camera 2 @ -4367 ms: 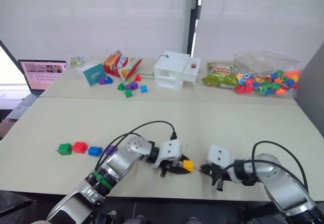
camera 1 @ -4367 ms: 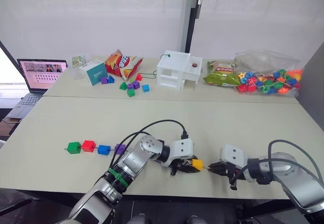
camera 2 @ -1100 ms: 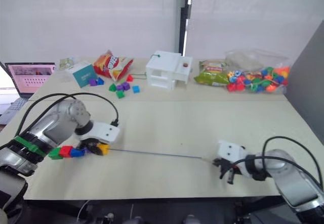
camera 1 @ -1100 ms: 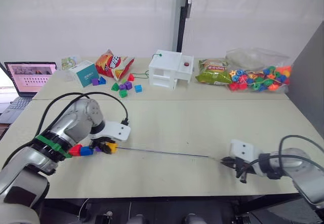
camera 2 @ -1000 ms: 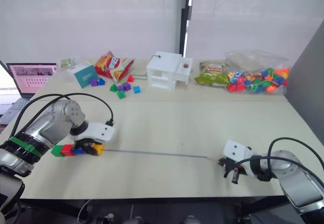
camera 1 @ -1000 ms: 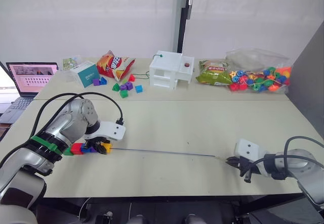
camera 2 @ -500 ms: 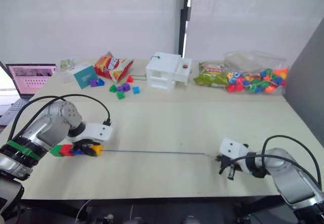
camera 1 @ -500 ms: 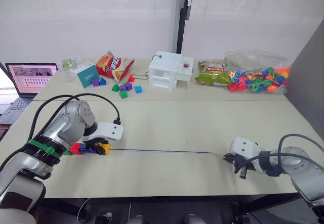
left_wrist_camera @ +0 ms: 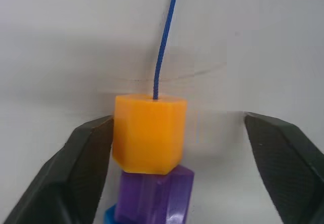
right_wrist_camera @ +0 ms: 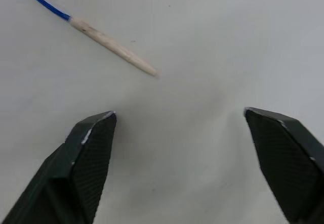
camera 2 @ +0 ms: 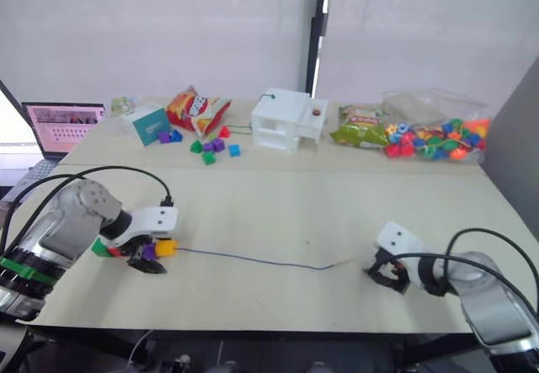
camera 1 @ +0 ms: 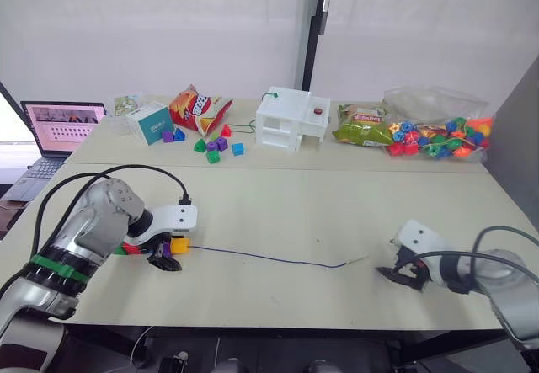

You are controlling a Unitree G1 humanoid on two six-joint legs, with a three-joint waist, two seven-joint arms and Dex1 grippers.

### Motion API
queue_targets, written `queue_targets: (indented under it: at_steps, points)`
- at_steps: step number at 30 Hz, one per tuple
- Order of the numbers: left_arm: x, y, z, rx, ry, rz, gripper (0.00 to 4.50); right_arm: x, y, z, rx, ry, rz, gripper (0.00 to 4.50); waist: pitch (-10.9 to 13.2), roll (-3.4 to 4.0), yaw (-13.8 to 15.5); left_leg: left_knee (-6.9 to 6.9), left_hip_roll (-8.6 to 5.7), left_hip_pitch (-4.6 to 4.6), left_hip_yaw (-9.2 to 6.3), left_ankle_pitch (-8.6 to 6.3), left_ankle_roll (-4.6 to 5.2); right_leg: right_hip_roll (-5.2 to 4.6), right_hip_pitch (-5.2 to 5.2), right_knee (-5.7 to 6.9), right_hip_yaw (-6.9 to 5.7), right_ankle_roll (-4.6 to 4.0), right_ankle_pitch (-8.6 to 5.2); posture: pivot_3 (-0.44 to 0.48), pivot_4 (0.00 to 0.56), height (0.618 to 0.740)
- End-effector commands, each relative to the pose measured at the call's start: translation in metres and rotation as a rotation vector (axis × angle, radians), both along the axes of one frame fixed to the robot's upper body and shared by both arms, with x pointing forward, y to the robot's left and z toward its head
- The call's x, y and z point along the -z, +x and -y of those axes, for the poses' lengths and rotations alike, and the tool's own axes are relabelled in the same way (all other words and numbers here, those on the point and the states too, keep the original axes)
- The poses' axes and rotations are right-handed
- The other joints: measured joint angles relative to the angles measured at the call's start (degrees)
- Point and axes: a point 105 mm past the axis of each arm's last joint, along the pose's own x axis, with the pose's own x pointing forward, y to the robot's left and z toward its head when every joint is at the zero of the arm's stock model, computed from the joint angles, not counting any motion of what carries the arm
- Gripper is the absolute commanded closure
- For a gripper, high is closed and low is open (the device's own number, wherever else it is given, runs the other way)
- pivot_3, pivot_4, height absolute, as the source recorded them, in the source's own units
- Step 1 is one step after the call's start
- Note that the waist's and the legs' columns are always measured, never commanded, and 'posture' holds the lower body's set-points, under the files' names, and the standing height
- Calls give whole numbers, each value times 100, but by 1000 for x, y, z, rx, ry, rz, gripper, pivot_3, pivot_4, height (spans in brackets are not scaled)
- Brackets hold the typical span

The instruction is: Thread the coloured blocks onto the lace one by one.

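Yellow block [left_wrist_camera: 148,133], last on the dark-blue lace [camera 1: 269,258], sits between the left gripper's [camera 1: 165,253] spread fingers, touching one, beside the purple block [left_wrist_camera: 157,198]. Threading looks finished; next, both arms likely withdraw. The right gripper [right_wrist_camera: 187,163] gapes wide, the lace's pale tip [right_wrist_camera: 112,46] lying free beyond.

Glossy plastic yellow block [left_wrist_camera: 148,134] and purple block [left_wrist_camera: 154,196]; thin corded lace [left_wrist_camera: 163,44]; matt pale surface [camera 1: 337,213].

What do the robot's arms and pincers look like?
Both arms are rounded silver-grey metal with black cables looping alongside. The left arm wears a green band. Each wrist carries a white boxy housing, and the left gripper and right gripper each have two black, finely textured wedge fingers.
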Motion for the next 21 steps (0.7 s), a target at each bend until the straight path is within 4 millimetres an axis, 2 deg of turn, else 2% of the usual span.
queue_targets:
  at_steps: [1, 3, 5, 6, 8, 10, 11, 14, 17, 21]
  points:
    - [-44, -5, -3, -46, -213, 142, 20, -40, -5, 3, 30, 117, 128, 18, 0, 0, 8, 0, 0, -5, -1, 0, 0, -3, -5, 0, 0, 0, 0, 0, 150, 740]
    - [-56, -5, -10, -148, -351, 241, 20, -49, -11, 8, 62, 188, 158, 18, 1, 1, 13, -3, 1, -2, -2, 0, 0, -4, -2, -2, 0, 0, 1, 0, 150, 740]
    - [-57, -12, -19, -217, -423, 309, 20, -50, -16, 16, 106, 230, 172, 18, 1, 2, 14, -12, 3, 17, -6, -1, 0, -9, 14, -8, 0, 0, 0, 0, 150, 740]
    - [-58, -18, -20, -228, -512, 360, 20, -49, -19, 20, 137, 269, 174, 18, 0, 3, 12, -17, 3, 24, -6, -1, 0, -12, 18, -10, 2, 0, 0, 0, 150, 740]
    - [-53, -27, -29, -320, -613, 416, 20, -48, -24, 30, 197, 323, 188, 18, 0, 3, 22, -22, 3, 29, -6, -2, -1, -21, 24, -12, 5, 0, 0, 0, 150, 740]
    - [-48, -31, -35, -382, -630, 442, 20, -47, -26, 35, 226, 343, 197, 18, 1, 2, 43, -21, 3, 26, -7, -2, -3, -29, 22, -13, 4, 0, 1, 0, 150, 740]
    - [-47, -39, -46, -438, -689, 482, 20, -42, -31, 44, 281, 370, 192, 18, 2, 2, 54, -20, 0, 27, -8, -2, -5, -33, 23, -11, 3, 0, 1, 0, 150, 740]
    - [-29, -67, -79, -568, -733, 549, 20, -29, -46, 66, 392, 415, 186, 18, -2, 7, 57, -27, -1, 35, -13, -3, -18, -88, 28, -18, 1, -1, 6, 0, 150, 740]
    - [-8, -85, -99, -666, -741, 488, 20, -21, -54, 76, 432, 432, 192, 18, -2, 7, 59, -50, -7, 42, -8, -2, -21, -102, 28, -37, 3, -2, 5, 0, 150, 740]
    - [18, -103, -130, -749, -661, 477, 20, -5, -67, 90, 447, 416, 177, 18, -7, 15, 57, -62, -6, 63, -4, 1, -28, -111, 35, -49, 5, -7, 3, 0, 150, 740]
